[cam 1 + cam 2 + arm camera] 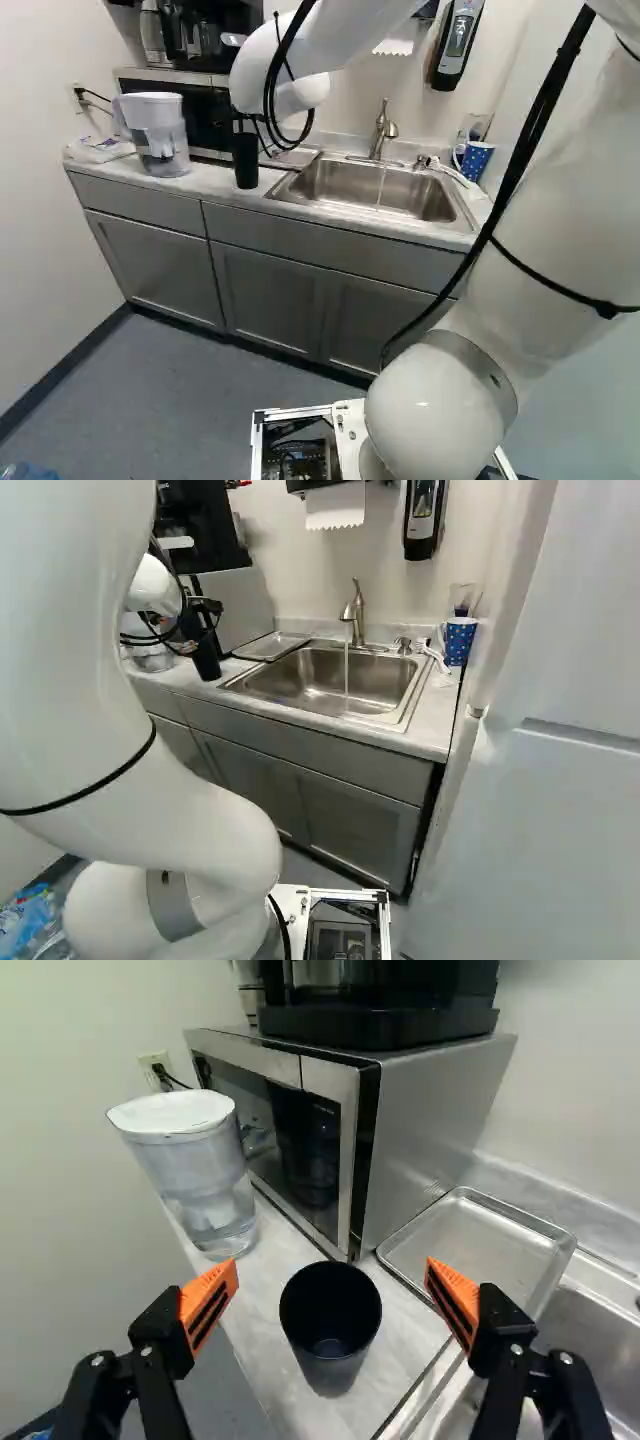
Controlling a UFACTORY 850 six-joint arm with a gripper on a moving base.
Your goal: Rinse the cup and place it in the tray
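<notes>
The claw (201,618) is standing wide open and is holding nothing. The black cup (332,1325) is standing upright on the counter (290,1400), ahead of the claw, in line with the gap between its fingers and touching neither of them. The metal tray (475,1250) is lying beside the sink (320,680), and water (346,670) is running from the faucet (357,615).

Left and right base views behind arm (560,220), sharing sink (300,680), angled down, wrist view close above cup (330,1328)
</notes>
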